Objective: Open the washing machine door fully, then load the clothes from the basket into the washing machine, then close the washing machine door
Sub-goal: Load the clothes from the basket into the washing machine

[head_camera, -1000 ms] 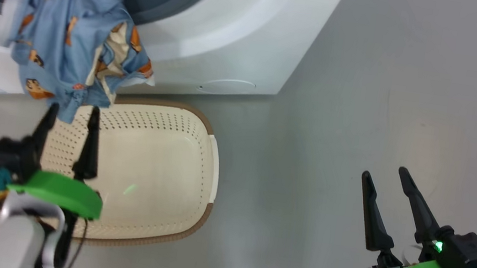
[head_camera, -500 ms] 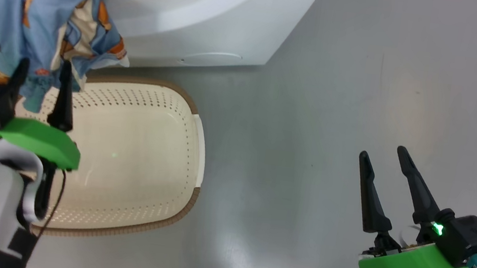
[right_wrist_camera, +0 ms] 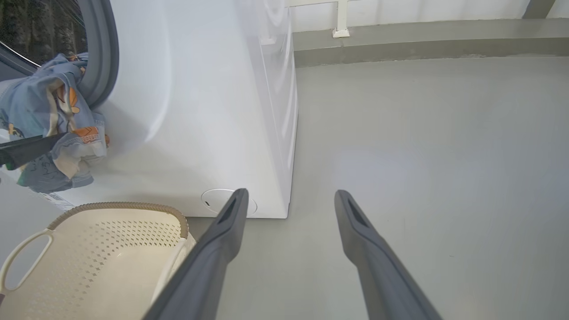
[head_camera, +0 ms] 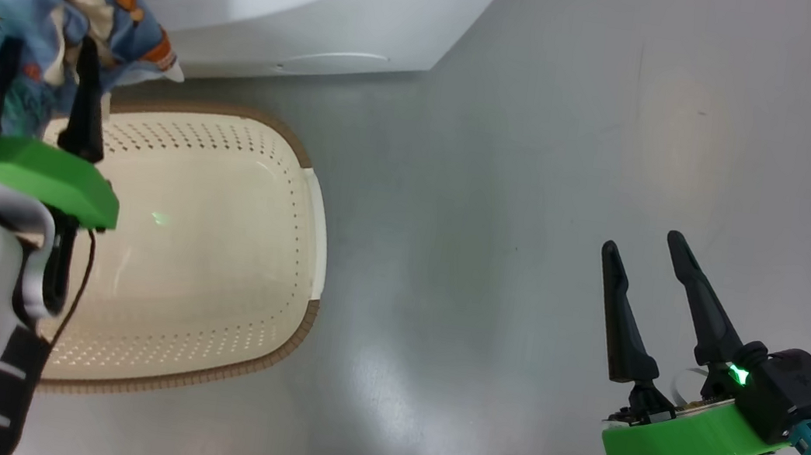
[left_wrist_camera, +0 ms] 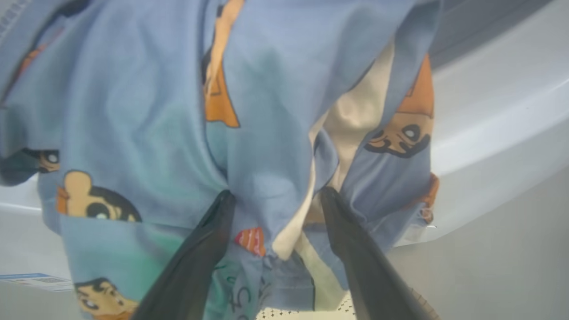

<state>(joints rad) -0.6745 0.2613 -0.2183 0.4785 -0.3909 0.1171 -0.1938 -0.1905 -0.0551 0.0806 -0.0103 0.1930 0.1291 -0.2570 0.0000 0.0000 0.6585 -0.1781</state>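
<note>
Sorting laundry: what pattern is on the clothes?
Clothes: light blue, orange-brown cartoon figures; best in left wrist view.

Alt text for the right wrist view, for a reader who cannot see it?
Blue cartoon-print clothes hang half out of the white washing machine, above the empty cream basket. The right gripper, fingers apart, points at grey floor.

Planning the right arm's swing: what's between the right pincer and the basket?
Bare grey floor lies between the right pincer and the basket, as seen in the head view.
</note>
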